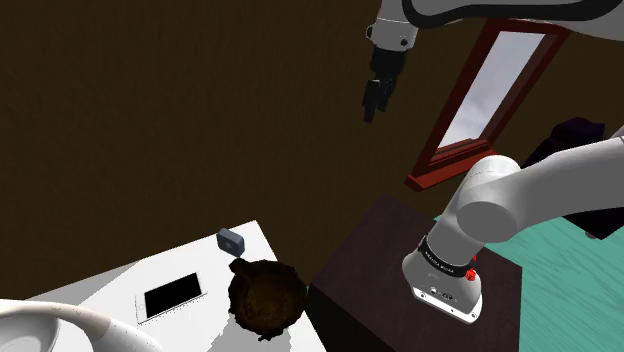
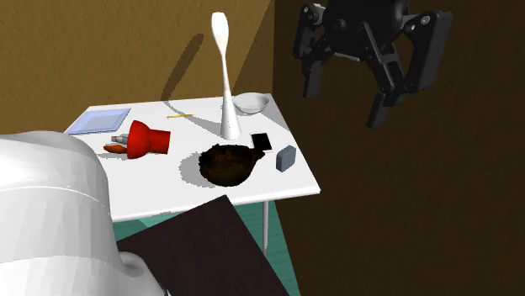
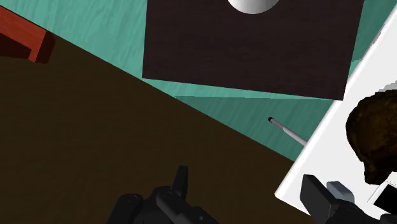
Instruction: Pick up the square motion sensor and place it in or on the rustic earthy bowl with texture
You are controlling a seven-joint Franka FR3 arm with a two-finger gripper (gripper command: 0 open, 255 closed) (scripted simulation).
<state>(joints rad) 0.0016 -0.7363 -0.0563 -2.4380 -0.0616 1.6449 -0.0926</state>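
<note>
- The claw [image 1: 372,108] hangs high over the scene, well above the white table [image 2: 151,189]. Its two black fingers stand wide apart, with nothing between them.
- The square motion sensor [image 2: 286,157] is a small grey-blue block with rounded corners. It lies far below the claw, near the table's edge.
- In the wrist view the sensor [image 3: 340,189] shows just past the tip of one finger.
- The dark, rough-surfaced bowl [image 2: 227,164] sits just beside the sensor and does not touch it, equally far beneath the claw.
- The sensor is probably light and stiff, a hard casing that will not give under the fingers.
- Its smooth sides may slip, so the best hold is across two opposite flat faces at mid-height, squarely centred.
- It sits low, so the fingertips must come almost to the tabletop.
</note>
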